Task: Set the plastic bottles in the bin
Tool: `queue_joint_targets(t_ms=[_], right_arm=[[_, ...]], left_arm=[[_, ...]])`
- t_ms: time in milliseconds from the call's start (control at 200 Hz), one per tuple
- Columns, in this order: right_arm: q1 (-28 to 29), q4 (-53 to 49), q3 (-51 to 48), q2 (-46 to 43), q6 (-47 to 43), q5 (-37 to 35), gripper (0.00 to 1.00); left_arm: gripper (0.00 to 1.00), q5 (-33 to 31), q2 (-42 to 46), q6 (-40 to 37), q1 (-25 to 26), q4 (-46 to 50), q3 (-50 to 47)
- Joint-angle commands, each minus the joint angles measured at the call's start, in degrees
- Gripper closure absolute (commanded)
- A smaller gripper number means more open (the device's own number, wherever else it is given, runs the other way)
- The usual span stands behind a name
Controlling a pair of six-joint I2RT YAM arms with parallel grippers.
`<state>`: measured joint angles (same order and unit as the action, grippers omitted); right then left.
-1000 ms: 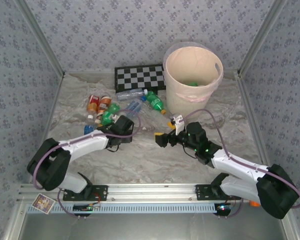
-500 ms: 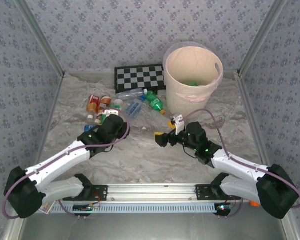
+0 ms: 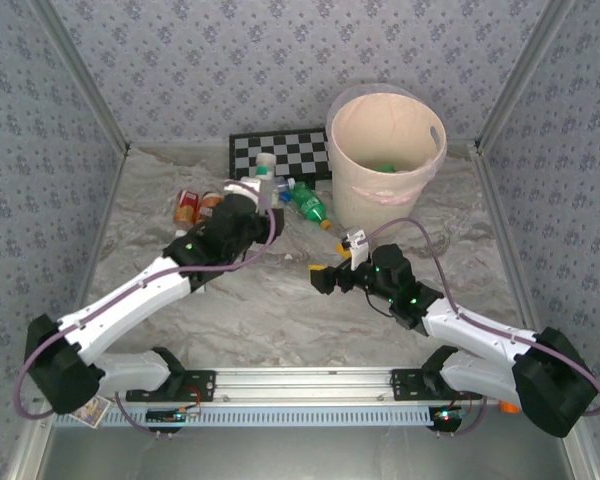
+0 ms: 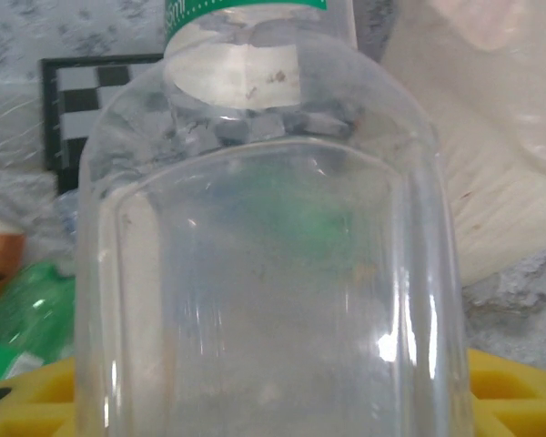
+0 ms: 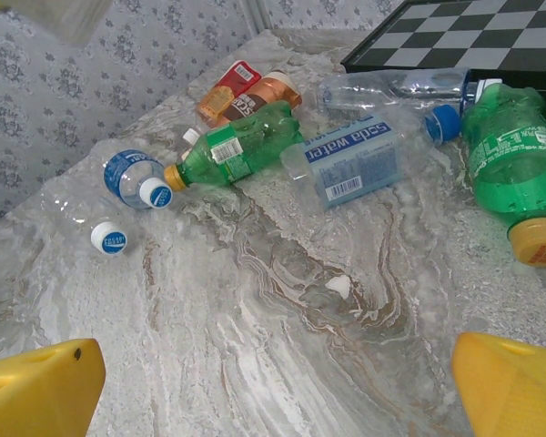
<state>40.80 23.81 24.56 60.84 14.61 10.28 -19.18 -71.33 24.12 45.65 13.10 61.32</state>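
My left gripper [image 3: 253, 197] is shut on a clear plastic bottle [image 3: 264, 172], held upright above the table just left of the bin [image 3: 425, 185]. In the left wrist view this bottle [image 4: 273, 273] stands between the yellow fingers [image 4: 514, 391], with the bin's pale wall [image 4: 491, 173] behind it. A green bottle [image 3: 385, 167] lies inside the bin. More bottles lie on the table: a green one with a yellow cap [image 5: 237, 147], a clear blue-labelled one [image 5: 359, 155], a red-orange one [image 5: 250, 91]. My right gripper [image 3: 325, 275] hangs open and empty, its fingertips [image 5: 41, 391] over bare marble.
A black-and-white checkerboard [image 3: 280, 152] lies flat behind the bottles, left of the bin. Another green bottle [image 3: 310, 203] rests near the bin's base. Two small white-capped clear bottles [image 5: 132, 177] lie at the left. Patterned walls close in the table on three sides.
My left arm has risen from the bottle pile with the clear bottle and swung away and to the right, toward the bin. The right arm has not moved.
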Motion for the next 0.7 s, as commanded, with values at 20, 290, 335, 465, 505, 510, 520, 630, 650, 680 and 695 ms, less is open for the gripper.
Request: queue_joint_targets(t_ms=[20,290,335,465,505,510,520,630,650,680,695], right_arm=[[0.3,0.0,0.0,0.7,0.3,-0.4,0.0],[0.4,-0.3,0.0,0.2,0.2,-0.8,0.0],[0.4,-0.3,0.0,0.2,0.2,-0.8,0.0],[0.4,-0.3,0.0,0.2,0.1,-1.0,0.0],[0.4,-0.3,0.0,0.2,0.1,-1.0,0.0],[0.4,-0.3,0.0,0.2,0.1,-1.0,0.0],[0.5,-0.3,0.0,0.2,0.2,-1.0,0.0],[0.5,-0.4,0.1,0.1,0.1,-1.0,0.0],[0.5,-0.4,0.0,0.0,0.0,-1.1,0.0],[0.5,-0.5,0.0,-0.1,0.0,-1.1,0.01],[0.5,-0.6,0.0,-0.2,0.0,-1.1,0.0]], left_arm=[[0.39,3.3,-4.5,-3.5,1.8,-4.2,6.9],[0.39,6.3,-12.2,-5.7,2.8,-5.6,18.6],[0.39,6.9,-13.7,-6.0,2.7,-5.0,21.0],[0.39,8.3,-18.4,-7.4,2.9,-3.8,27.9],[0.39,8.4,-20.0,-7.7,2.9,-3.2,30.6],[0.39,8.4,-20.2,-7.7,2.9,-3.1,30.8],[0.39,8.6,-20.6,-7.9,2.9,-2.9,31.6],[0.39,10.4,-25.4,-8.6,2.9,-1.1,38.7],[0.38,10.6,-26.2,-8.7,2.9,-0.9,39.9],[0.39,11.0,-27.7,-8.9,2.9,-0.5,41.7],[0.39,11.0,-28.4,-9.0,2.9,-0.3,42.8]])
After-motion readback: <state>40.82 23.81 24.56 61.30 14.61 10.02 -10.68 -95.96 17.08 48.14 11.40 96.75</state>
